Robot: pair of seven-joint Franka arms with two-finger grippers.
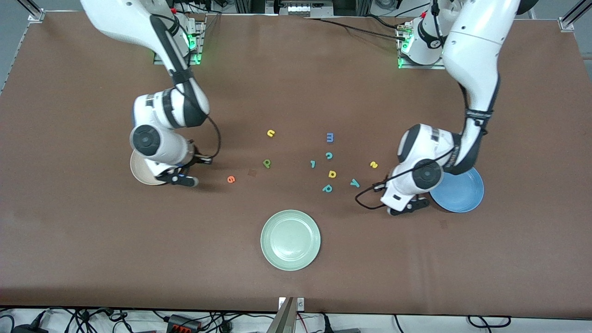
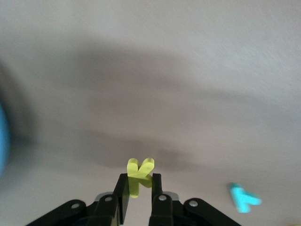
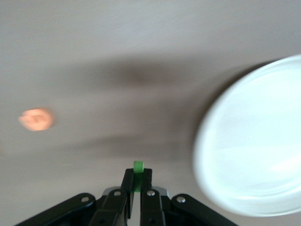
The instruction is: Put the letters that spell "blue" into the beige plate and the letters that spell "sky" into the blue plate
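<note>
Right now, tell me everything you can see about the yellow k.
The yellow k is a tiny, flat, foam-looking letter in bright yellow. It is pinched between the fingers of the left gripper, which are shut on its lower part, so only its two upper arms and part of a leg show above them. It is held on edge over bare brown table, next to the blue plate. Nothing but the fingers touches it. The front view hides it under the arm.

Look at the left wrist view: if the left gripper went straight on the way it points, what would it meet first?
Probably only the bare brown table. The left gripper, shut on the yellow k, has nothing in its line; the teal y lies off to one side. Depth is unclear.
</note>
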